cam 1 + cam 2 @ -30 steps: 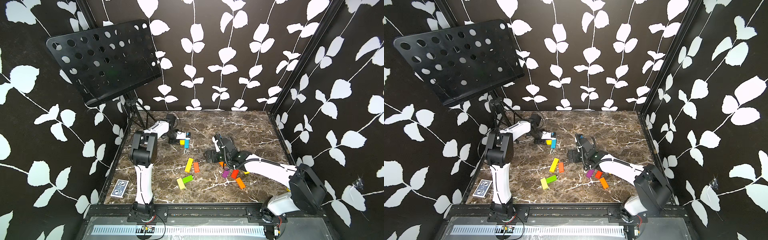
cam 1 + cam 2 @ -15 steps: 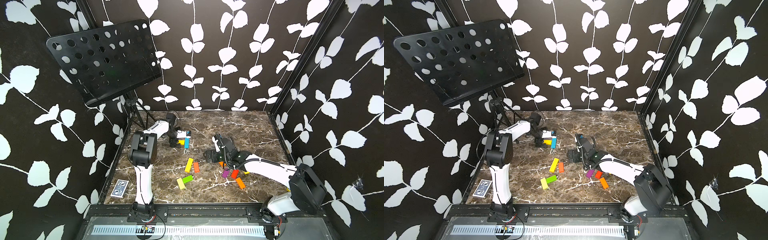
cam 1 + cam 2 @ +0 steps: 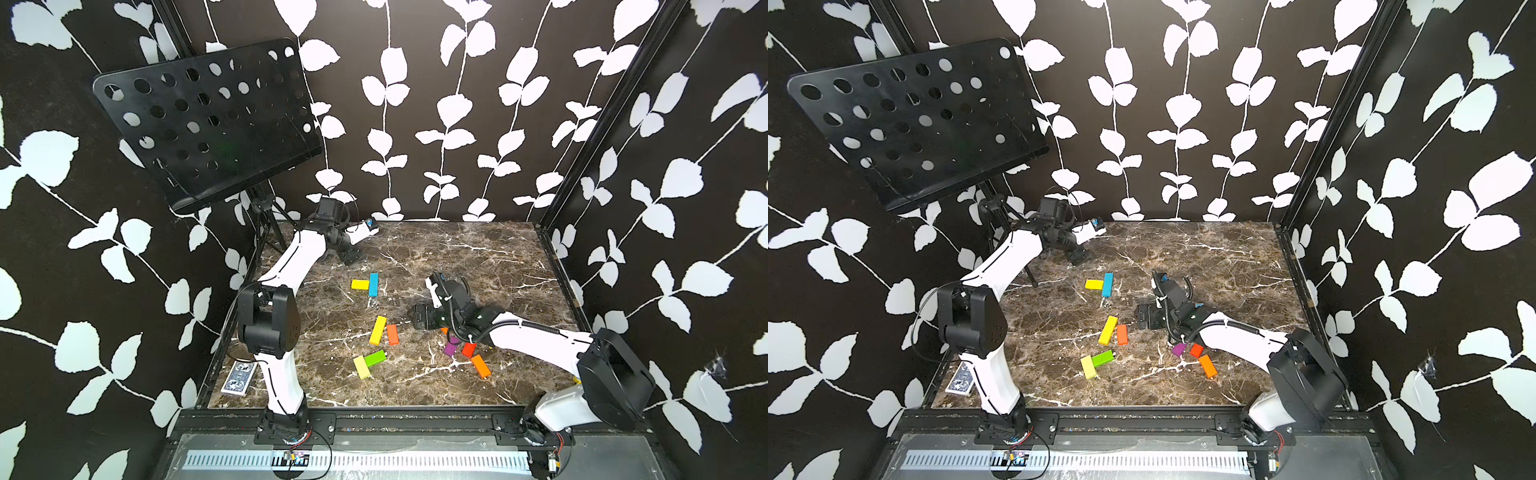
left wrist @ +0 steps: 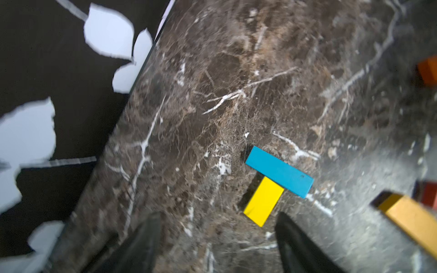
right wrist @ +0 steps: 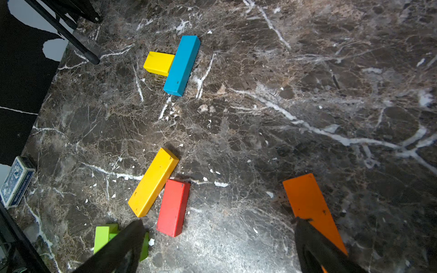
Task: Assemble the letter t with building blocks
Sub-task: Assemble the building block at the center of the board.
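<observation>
The letter t (image 3: pixel 368 284) stands at 2 pieces, left of centre on the worktop (image 3: pixel 478 257) in both top views. A blue bar (image 3: pixel 374 284) lies lengthwise up the picture, and a short yellow block (image 3: pixel 360 284) butts end-on against its left side near the middle.

The left gripper (image 3: pixel 349 255) hangs above and left of that pair, near but apart from it. It is close to the worktop's back-left corner and the legs of the music stand (image 3: pixel 208 124). In the left wrist view its jaws are spread with nothing between them. The yellow block (image 4: pixel 263 201) lies just beyond the gap, with the blue bar (image 4: pixel 279 171) behind it.

The right gripper (image 3: pixel 419 318) sits low over the middle of the worktop, jaws spread wide and holding nothing. In the right wrist view a long yellow bar (image 5: pixel 153 182) and a red block (image 5: pixel 173 208) lie touching, side by side, ahead of the gap. A green block (image 5: pixel 104 236) is partly hidden by 1 jaw and an orange piece (image 5: pixel 309 205) runs behind the other.

In the top views a pale yellow block (image 3: pixel 361 367) touches the green one at lower centre. A purple block (image 3: pixel 450 348), a second red block (image 3: pixel 468 350) and an orange bar (image 3: pixel 480 365) cluster beside the right forearm.

Bare marble fills the upper right of the worktop, up to the back and right walls. A card box (image 3: pixel 239 377) lies at the lower left edge by the left arm's base.
</observation>
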`<state>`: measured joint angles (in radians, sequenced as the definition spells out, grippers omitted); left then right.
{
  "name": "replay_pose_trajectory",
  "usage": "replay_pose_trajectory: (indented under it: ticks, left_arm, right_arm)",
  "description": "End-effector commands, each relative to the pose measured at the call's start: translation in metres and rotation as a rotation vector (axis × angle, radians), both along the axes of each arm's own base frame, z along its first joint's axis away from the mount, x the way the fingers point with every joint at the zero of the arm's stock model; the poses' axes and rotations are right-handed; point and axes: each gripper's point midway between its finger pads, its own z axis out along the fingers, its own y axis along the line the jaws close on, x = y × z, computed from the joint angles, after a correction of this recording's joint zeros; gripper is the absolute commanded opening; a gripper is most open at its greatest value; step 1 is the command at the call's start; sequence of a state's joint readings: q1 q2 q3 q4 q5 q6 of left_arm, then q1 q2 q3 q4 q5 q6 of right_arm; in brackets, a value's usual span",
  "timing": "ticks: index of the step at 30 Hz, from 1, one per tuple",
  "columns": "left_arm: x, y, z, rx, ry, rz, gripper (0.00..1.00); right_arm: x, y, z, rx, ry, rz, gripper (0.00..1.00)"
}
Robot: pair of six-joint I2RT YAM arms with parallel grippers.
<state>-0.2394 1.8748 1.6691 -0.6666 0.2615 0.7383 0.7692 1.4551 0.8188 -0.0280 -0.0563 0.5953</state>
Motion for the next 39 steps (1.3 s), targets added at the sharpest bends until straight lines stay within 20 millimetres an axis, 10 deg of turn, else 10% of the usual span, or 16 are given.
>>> replay_pose_trajectory:
  ticks: [1, 4, 15, 39]
  left_arm:
    - [-0.013, 0.018, -0.004, -0.055, 0.097, 0.267, 0.2]
    - [-0.032, 0.024, -0.016, -0.101, 0.193, 0.419, 0.03]
    - [-0.064, 0.025, -0.086, -0.186, 0.435, 0.764, 0.0]
    - [-0.028, 0.049, -0.129, -0.071, 0.388, 0.881, 0.0]
  right_arm:
    - [0.004, 0.002, 0.02, 0.043, -0.035, -0.005, 0.96]
    - [0.003, 0.001, 0.022, 0.041, -0.033, -0.006, 0.96]
    - [0.006, 0.013, 0.024, 0.066, -0.002, 0.012, 0.94]
    - [0.0, 0.001, 0.018, 0.051, 0.0, -0.021, 0.95]
